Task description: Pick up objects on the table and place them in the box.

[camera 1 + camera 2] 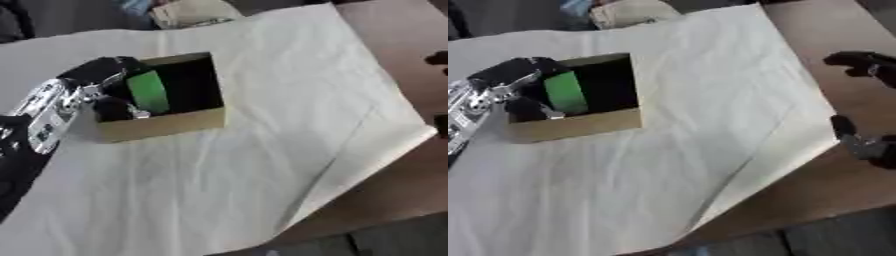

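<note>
White cloth (262,150) over brown bench (815,45). Left robot hand (105,75) over box (162,125), fingers open beside green object (147,91), inside box. Placing step; next: withdraw. Right robot hand (864,65) idle, fingers: open.

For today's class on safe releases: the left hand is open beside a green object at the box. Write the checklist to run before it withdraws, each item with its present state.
1. Green object over the box opening: ok.
2. Left hand fingers open beside the object: ok.
3. Object resting on the box floor: cannot tell.
4. Box upright on the cloth: ok.
5. Right hand well away from the box: ok.
6. Other objects left on the cloth: none in view, ok.
</note>
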`<action>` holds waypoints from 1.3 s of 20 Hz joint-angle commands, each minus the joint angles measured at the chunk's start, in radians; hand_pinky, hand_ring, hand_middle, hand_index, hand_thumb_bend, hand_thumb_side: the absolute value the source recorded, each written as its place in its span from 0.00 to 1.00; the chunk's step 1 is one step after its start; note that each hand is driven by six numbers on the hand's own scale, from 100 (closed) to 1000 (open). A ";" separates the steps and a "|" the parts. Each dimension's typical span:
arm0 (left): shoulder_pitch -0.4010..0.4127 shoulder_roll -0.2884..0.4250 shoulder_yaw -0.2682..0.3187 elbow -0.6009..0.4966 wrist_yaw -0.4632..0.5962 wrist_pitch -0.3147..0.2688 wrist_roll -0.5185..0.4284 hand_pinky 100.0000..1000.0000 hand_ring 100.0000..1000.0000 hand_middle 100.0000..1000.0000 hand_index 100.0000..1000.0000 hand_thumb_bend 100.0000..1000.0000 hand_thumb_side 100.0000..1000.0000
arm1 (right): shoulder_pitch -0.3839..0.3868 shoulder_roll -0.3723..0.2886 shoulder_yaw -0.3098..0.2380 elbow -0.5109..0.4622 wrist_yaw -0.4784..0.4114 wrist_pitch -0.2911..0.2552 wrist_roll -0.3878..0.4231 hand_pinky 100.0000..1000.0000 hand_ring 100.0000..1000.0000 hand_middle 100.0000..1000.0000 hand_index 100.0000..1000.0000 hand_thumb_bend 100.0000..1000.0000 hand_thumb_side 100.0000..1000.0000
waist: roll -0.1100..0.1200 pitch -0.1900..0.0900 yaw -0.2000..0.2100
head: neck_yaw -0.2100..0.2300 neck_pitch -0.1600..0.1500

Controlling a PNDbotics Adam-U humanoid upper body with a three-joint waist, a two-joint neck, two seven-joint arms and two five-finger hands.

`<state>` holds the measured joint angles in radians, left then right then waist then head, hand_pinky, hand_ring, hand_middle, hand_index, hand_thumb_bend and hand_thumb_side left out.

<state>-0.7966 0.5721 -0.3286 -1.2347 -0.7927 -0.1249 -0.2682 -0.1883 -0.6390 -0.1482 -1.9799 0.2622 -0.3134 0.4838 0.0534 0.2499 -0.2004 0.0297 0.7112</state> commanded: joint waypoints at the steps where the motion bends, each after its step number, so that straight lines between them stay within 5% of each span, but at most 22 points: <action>1: -0.004 0.066 0.019 -0.090 0.016 -0.009 0.021 0.89 0.85 0.85 0.95 0.95 0.69 | -0.005 -0.020 -0.013 -0.020 -0.004 0.004 -0.002 0.89 1.00 0.90 1.00 0.00 0.00 | -0.007 -0.015 0.002 | -0.007 -0.006; 6: 0.031 0.133 0.041 -0.215 0.078 -0.021 0.027 0.88 0.85 0.85 0.95 0.97 0.73 | -0.003 -0.022 -0.015 -0.020 -0.002 0.006 -0.004 0.89 1.00 0.90 1.00 0.00 0.00 | -0.007 -0.017 0.010 | -0.015 -0.005; 11: 0.106 0.201 0.089 -0.347 0.157 -0.011 0.049 0.86 0.81 0.81 0.94 0.84 0.70 | -0.002 -0.023 -0.016 -0.020 -0.001 0.008 -0.006 0.89 1.00 0.90 1.00 0.00 0.00 | -0.006 -0.017 0.019 | -0.025 -0.005; 17: 0.249 0.248 0.169 -0.612 0.313 0.142 0.030 0.85 0.78 0.77 0.93 0.76 0.71 | -0.002 -0.021 -0.017 -0.020 -0.002 0.011 -0.006 0.89 1.00 0.90 1.00 0.00 0.00 | -0.009 -0.014 0.031 | -0.035 -0.007; 26: 0.338 0.240 0.225 -0.685 0.401 0.197 0.062 0.86 0.77 0.76 0.93 0.70 0.73 | 0.000 -0.019 -0.020 -0.020 -0.001 0.014 -0.010 0.89 1.00 0.90 1.00 0.00 0.00 | -0.016 -0.017 0.040 | -0.042 -0.011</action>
<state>-0.4507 0.7843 -0.1274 -1.8965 -0.4042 0.0671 -0.2137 -0.1838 -0.6389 -0.1543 -1.9799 0.2623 -0.3024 0.4777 0.0413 0.2498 -0.1615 -0.0090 0.7105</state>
